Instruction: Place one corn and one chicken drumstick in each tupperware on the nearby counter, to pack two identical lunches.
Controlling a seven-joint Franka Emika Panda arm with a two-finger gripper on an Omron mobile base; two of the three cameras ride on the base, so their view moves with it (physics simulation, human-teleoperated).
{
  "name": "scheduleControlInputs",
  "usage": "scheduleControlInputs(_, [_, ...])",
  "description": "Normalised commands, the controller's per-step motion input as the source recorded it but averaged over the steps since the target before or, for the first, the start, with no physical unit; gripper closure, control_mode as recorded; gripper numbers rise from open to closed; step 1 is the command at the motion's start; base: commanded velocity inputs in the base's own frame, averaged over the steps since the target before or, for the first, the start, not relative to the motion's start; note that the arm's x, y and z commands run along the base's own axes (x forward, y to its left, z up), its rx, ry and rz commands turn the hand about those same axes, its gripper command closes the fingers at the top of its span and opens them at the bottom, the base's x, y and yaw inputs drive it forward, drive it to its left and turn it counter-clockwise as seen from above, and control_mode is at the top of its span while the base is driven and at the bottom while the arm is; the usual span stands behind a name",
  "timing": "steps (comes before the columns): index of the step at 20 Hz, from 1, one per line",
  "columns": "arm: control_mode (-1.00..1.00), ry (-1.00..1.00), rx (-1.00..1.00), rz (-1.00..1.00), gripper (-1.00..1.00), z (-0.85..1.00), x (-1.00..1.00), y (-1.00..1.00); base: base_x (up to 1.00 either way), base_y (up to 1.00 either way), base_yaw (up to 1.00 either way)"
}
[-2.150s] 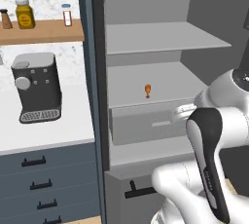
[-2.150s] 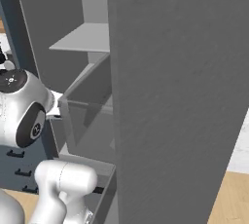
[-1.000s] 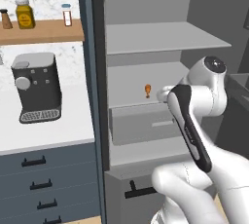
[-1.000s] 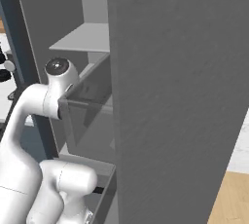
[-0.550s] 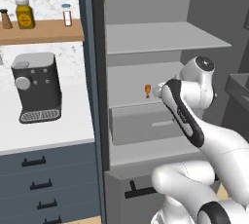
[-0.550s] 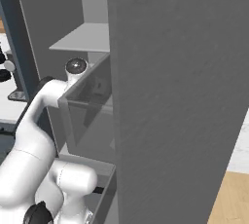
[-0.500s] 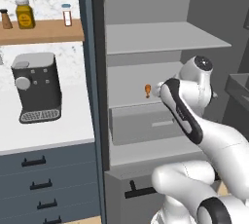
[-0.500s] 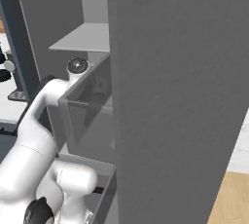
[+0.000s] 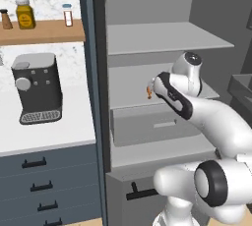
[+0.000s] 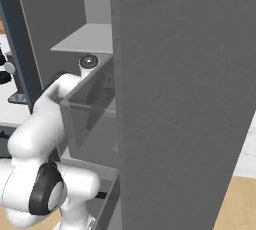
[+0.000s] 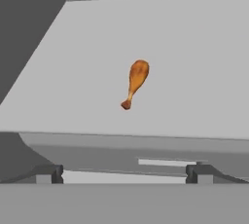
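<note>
One reddish-brown chicken drumstick lies on the grey middle shelf of the open fridge, its bone end pointing toward my hand. My gripper is open and empty, short of the shelf's front edge, with the drumstick straight ahead between the lines of its two fingertips. From the left base view the drumstick peeks out just left of my arm. The white counter lies left of the fridge. The corn and the tupperware are out of view.
A dark coffee machine stands on the counter under a wooden shelf with bottles. A grey drawer juts out below the drumstick's shelf. The fridge door stands open close on my right.
The arm has lifted from low in front of the fridge and reached in toward the middle shelf, bringing the hand close to the drumstick. The jaws stayed open.
</note>
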Motion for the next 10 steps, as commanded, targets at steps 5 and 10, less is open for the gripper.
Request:
scheduleControlInputs(5, [-1.00,0.00,0.00,0.00,-1.00,-0.24,0.46,0.00,0.00,0.00,0.00])
scheduleControlInputs(10, [-1.00,0.00,0.00,0.00,-1.00,-0.27,0.25,0.00,0.00,0.00,0.00])
